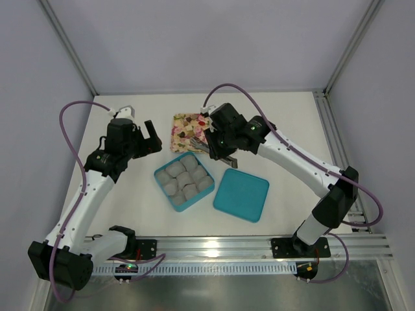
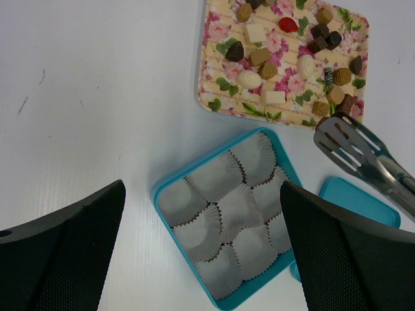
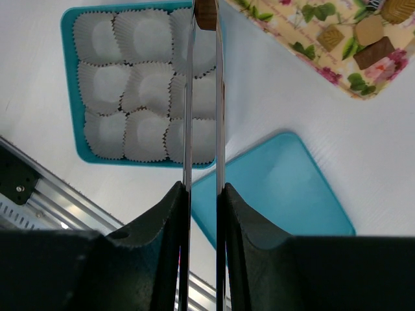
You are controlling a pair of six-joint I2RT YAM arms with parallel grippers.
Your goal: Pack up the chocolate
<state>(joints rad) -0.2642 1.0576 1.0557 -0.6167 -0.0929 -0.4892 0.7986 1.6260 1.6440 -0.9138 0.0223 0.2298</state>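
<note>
Several small chocolates (image 2: 259,57) lie on a floral tray (image 2: 217,100), which also shows in the top view (image 1: 181,123). My right gripper (image 1: 225,154) is shut on metal tongs (image 1: 206,148). In the right wrist view the gripper (image 3: 203,191) holds the tongs (image 3: 188,97) closed on one brown chocolate (image 3: 206,13), over the right edge of the teal box (image 3: 70,78). The box (image 1: 184,180) holds several empty white paper cups (image 2: 240,210). My left gripper (image 1: 152,137) is open and empty, and hovers above the box's left side (image 2: 202,191).
The teal lid (image 1: 241,194) lies flat to the right of the box and shows in the right wrist view (image 3: 285,188). Grey walls and frame posts close in the table. An aluminium rail (image 1: 259,245) runs along the near edge.
</note>
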